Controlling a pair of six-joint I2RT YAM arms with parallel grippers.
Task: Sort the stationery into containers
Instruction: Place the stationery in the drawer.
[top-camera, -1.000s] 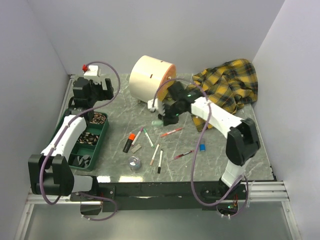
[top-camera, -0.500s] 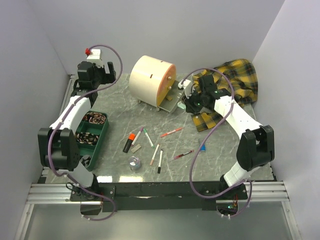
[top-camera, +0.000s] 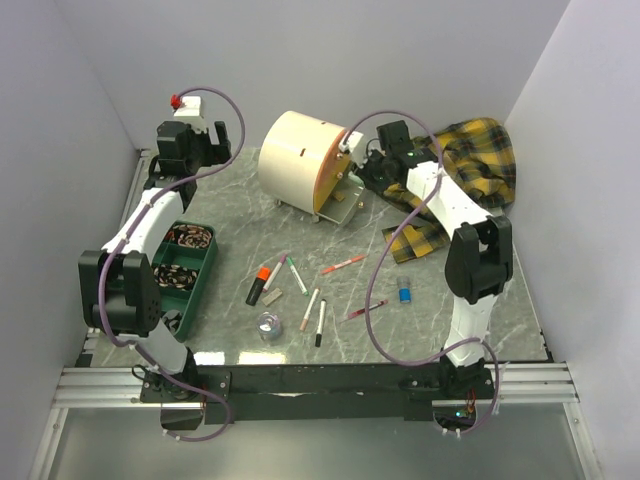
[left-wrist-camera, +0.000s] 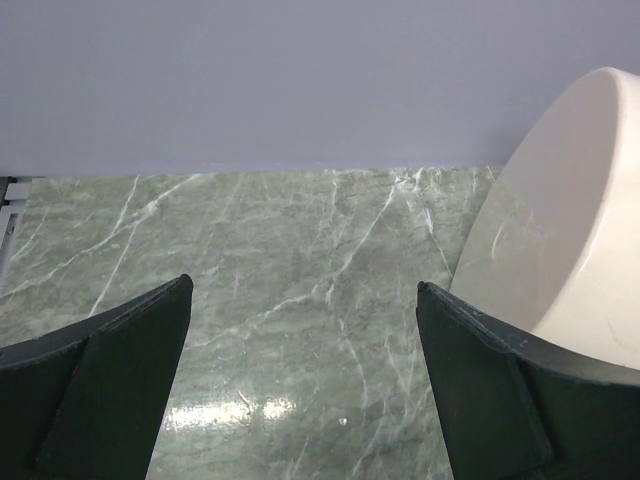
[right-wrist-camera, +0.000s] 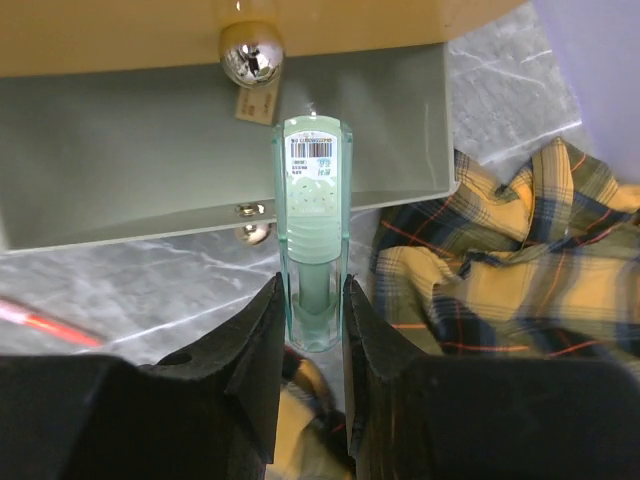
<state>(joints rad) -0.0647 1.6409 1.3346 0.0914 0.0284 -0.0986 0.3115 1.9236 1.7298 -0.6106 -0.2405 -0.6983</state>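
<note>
Right gripper (right-wrist-camera: 312, 305): jaws partly closed on the lower end of a pale green stick (right-wrist-camera: 313, 190), whose labelled end projects ahead over the open drawer (right-wrist-camera: 140, 150). A steel knob (right-wrist-camera: 250, 50) sits just beyond the tip and to its left, with cloth (right-wrist-camera: 500, 260) to the right. For a clean drop, advance until the whole stick clears the drawer's near lip, then release. Left gripper (left-wrist-camera: 303, 300): spread wide and empty, cabinet (left-wrist-camera: 560, 250) to its right.

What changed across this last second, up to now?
The right gripper, shut on the pale green pen, carried it from mid-table to the open drawer of the cabinet. The left gripper, open and empty, drew back toward the far-left corner. The tray, marker, tape roll and remaining pens lie as before.
</note>
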